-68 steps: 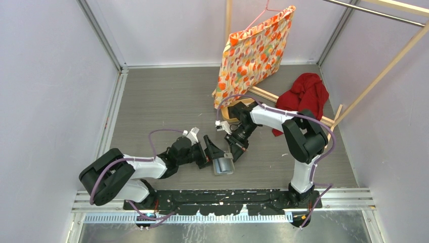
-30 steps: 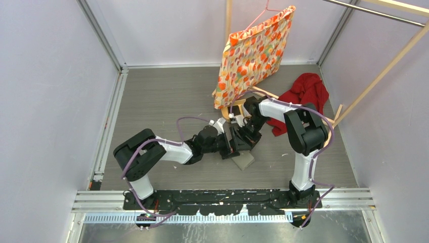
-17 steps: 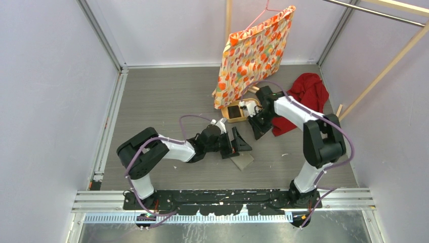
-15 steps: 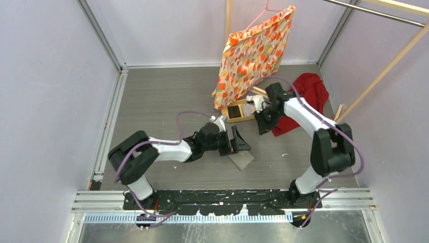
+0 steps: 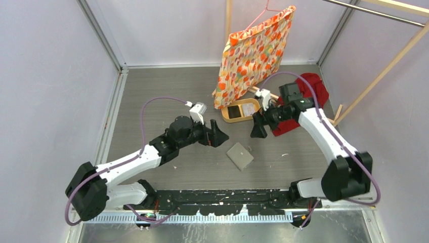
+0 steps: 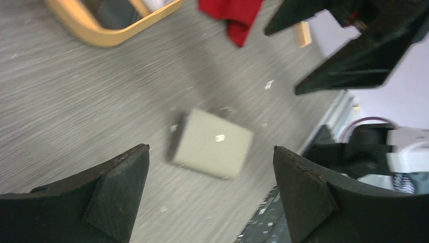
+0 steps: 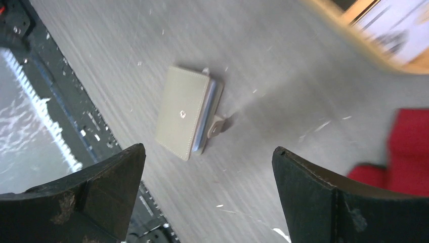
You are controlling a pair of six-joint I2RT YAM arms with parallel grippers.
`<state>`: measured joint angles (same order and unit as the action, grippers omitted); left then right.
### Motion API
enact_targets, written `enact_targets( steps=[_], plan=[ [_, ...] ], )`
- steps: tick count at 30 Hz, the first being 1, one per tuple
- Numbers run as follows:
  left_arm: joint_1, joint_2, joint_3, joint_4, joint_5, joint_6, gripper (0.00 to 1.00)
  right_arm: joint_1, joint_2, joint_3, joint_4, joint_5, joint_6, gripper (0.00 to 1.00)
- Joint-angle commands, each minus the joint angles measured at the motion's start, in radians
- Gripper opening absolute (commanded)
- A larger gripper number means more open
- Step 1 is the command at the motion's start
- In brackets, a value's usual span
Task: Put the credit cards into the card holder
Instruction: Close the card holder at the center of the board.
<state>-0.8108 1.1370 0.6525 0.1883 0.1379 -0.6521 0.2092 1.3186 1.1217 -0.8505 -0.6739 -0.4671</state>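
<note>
while end effectors (image 5: 216, 136) (image 5: 257, 130) hover, card holder (image 5: 240, 156) (apart)

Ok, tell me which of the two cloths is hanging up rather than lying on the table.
The orange patterned cloth: it hangs from a pink hanger, while the red cloth lies crumpled on the table.

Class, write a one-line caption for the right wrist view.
Open right gripper hovers above the closed card holder, tray at top right.

Past the right gripper (image 7: 207, 149), the tray (image 7: 377, 56) blurs and runs off-frame; its credit cards (image 7: 399, 23) are unreadable.
</note>
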Motion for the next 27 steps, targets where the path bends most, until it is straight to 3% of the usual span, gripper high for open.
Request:
enact_targets(
  steps=[1, 3, 8, 15, 27],
  plan=[
    [0.047, 0.094, -0.009, -0.078, 0.126, 0.071, 0.89, 0.038, 0.057, -0.077, -0.036, -0.017, 0.065, 0.99],
    [0.045, 0.168, -0.003, -0.038, 0.157, 0.053, 0.85, 0.052, 0.104, -0.082, -0.038, 0.000, 0.081, 0.92],
    [0.045, 0.308, 0.021, 0.073, 0.189, 0.028, 0.78, 0.108, 0.239, -0.052, -0.060, 0.064, 0.100, 0.63],
    [0.044, 0.475, 0.070, 0.120, 0.249, -0.004, 0.67, 0.119, 0.299, -0.036, -0.033, 0.097, 0.139, 0.48],
    [0.029, 0.530, 0.107, 0.060, 0.191, 0.015, 0.68, 0.138, 0.377, 0.002, -0.012, 0.123, 0.165, 0.32]
  ],
)
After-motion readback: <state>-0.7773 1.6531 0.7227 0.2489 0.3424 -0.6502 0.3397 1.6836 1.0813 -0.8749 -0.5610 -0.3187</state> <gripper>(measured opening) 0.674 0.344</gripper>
